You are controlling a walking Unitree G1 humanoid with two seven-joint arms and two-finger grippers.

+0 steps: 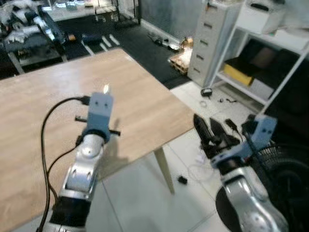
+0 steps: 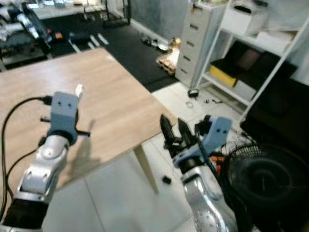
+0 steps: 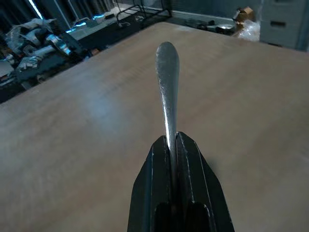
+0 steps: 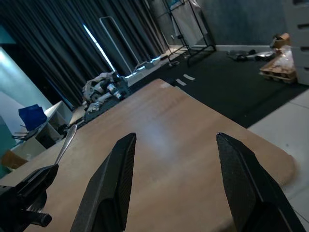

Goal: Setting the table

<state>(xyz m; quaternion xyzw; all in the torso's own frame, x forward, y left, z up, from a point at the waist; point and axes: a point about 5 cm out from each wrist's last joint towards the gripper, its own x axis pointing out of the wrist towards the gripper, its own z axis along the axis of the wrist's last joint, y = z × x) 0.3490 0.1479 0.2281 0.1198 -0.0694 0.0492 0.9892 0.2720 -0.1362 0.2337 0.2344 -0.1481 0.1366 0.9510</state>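
Left gripper [image 3: 175, 145] clamped on a piece of silver cutlery [image 3: 167, 82], rounded handle end sticking out past the fingertips, held above the bare wooden table [image 1: 135, 101]; working end sticks out below the fingers, its tines showing it's a fork. Right gripper [image 4: 176, 169] hangs off the table's corner over the floor, fingers spread wide, holding nothing. Cutlery looks thin, stiff, light and slick polished metal, likely to twist or slide in a loose pinch, so a firm hold across the flat shank, as now, seems right.
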